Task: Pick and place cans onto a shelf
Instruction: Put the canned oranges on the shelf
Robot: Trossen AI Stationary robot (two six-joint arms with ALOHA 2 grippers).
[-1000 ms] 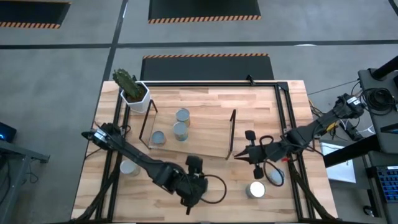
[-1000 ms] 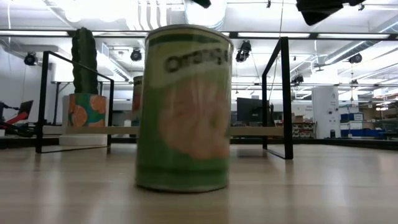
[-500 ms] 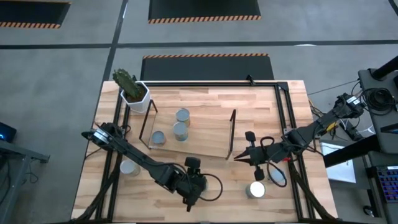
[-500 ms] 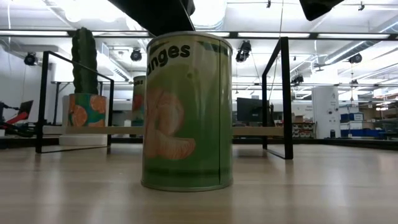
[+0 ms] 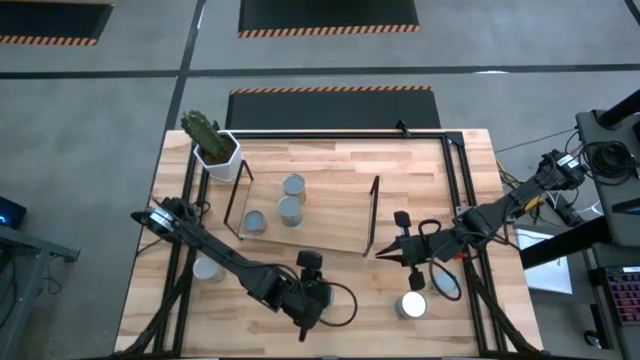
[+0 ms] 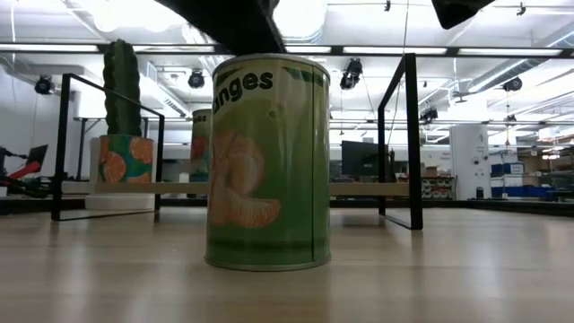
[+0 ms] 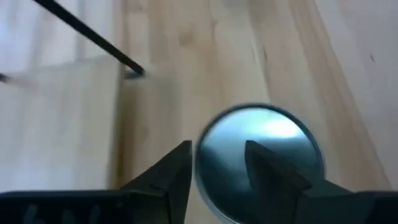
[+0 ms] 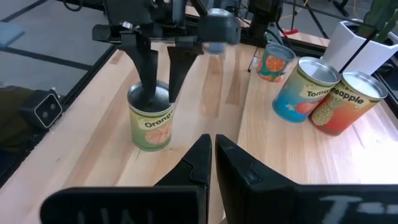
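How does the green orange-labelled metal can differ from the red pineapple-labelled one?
The green can stands on the wooden tabletop; the red can stands on the light-wood shelf. The left gripper is at the green can's top; none is at the red can. Both stand upright, shiny-topped.

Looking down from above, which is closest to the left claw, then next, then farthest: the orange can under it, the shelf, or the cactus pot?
From the left gripper:
1. Orange can, directly beneath it at the near edge.
2. Shelf, mid-table.
3. Cactus pot, far-left corner.
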